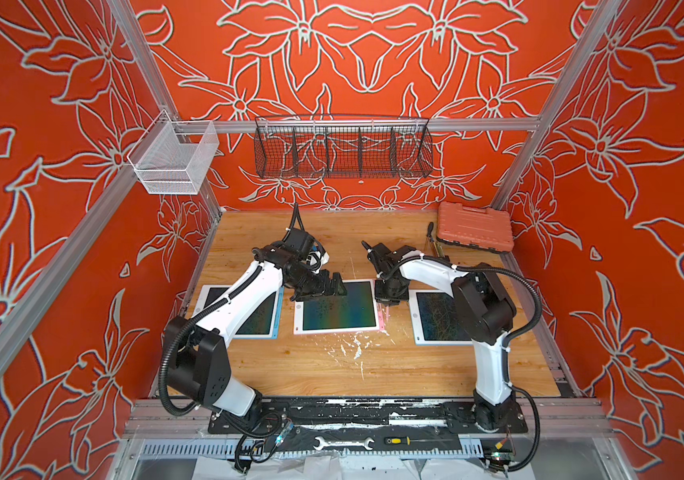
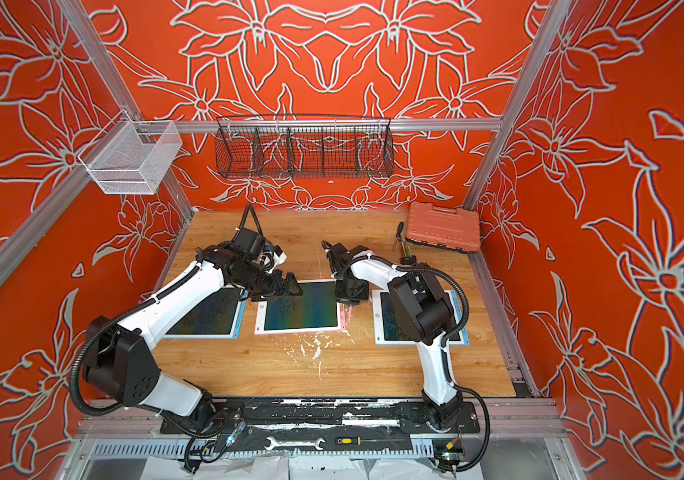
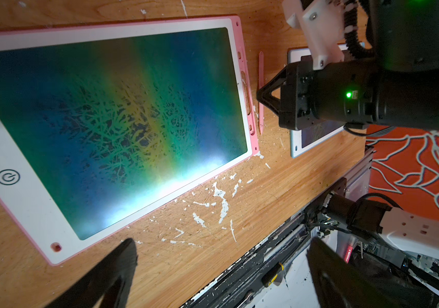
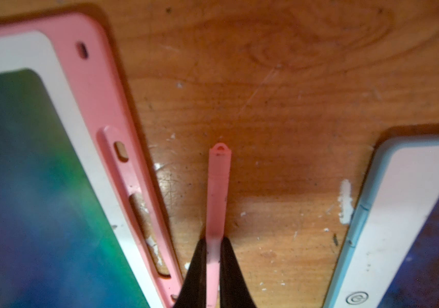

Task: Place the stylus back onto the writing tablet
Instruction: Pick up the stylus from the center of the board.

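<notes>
The right tool (image 4: pixel 214 266) is clamped on the pink stylus (image 4: pixel 218 192), its two dark fingers pressing the flat shaft from either side near its middle, so the capped end with its small loop points away toward the far edge of the bench (image 4: pixel 293 93). The grip sits about halfway along the shaft, probably because that was the easiest part to reach from above. The stylus appears to lie flat on the wood, not yet raised. It rests in the strip of bare bench between two tablets. Just beside it, toward the left edge, is the pink writing tablet (image 4: pixel 87 88) in the middle of the bench. A blue tablet (image 4: pixel 367 218) lies on its other side, toward the right edge. The stylus runs nearly parallel to the pink rim, which carries a long holder slot (image 4: pixel 143 213) along that side. The matching colour suggests this slot is where it belongs, a short sideways carry after a lift. The left tool (image 3: pixel 222 242) hangs over the pink tablet with its fingers well apart and nothing between them, seemingly kept ready to steady the tablet. A third tablet (image 1: pixel 265 320) lies toward the left edge, and an orange case (image 1: pixel 475 226) sits in the far right corner.
</notes>
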Robot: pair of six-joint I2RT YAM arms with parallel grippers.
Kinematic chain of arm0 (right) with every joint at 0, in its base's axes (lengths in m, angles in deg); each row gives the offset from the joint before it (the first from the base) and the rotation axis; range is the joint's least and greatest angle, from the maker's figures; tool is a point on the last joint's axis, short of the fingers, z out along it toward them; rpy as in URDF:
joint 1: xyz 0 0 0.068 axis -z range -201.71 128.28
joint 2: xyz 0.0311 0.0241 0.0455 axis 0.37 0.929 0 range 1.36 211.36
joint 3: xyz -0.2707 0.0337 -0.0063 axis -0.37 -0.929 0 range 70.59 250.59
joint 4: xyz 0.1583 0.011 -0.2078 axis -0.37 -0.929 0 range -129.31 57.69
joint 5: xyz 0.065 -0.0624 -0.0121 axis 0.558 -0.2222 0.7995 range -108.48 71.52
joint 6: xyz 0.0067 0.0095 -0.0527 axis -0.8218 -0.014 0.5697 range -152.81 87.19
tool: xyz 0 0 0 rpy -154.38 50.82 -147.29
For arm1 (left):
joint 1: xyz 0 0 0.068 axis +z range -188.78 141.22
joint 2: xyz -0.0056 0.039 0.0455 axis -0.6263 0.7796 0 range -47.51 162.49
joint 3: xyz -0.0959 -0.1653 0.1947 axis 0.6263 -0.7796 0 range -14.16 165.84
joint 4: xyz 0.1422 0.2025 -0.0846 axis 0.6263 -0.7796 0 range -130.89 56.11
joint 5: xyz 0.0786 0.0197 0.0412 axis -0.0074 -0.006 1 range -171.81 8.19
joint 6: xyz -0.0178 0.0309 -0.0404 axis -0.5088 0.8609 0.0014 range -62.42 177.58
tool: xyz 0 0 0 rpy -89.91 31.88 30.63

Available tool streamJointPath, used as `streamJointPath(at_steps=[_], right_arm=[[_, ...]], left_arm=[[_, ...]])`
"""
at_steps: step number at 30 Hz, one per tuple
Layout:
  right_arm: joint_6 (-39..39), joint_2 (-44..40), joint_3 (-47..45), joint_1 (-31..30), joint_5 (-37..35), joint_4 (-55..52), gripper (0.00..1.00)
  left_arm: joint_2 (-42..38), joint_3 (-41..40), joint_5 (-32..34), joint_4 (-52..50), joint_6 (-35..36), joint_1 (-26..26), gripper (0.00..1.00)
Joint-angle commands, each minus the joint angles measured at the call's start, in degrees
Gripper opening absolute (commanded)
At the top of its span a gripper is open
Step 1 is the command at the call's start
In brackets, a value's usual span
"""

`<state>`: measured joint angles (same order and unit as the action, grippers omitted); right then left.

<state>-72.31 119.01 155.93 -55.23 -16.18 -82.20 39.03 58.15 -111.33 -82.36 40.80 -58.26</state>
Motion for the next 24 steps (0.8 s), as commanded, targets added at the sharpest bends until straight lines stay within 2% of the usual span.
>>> streamJointPath(at_steps=[1,24], right_arm=[[-0.27,1.85,-0.97,-0.54,-1.69,-2.33,0.05],[-0.74,-1.23,-1.22,-0.72,-2.3,-2.2,0.04]], left_arm=[[0.27,1.16,-0.74,-0.83,-0.01,0.34,0.97],[-0.68,0.38,-0.9,-0.46,-0.1,0.33,0.98]])
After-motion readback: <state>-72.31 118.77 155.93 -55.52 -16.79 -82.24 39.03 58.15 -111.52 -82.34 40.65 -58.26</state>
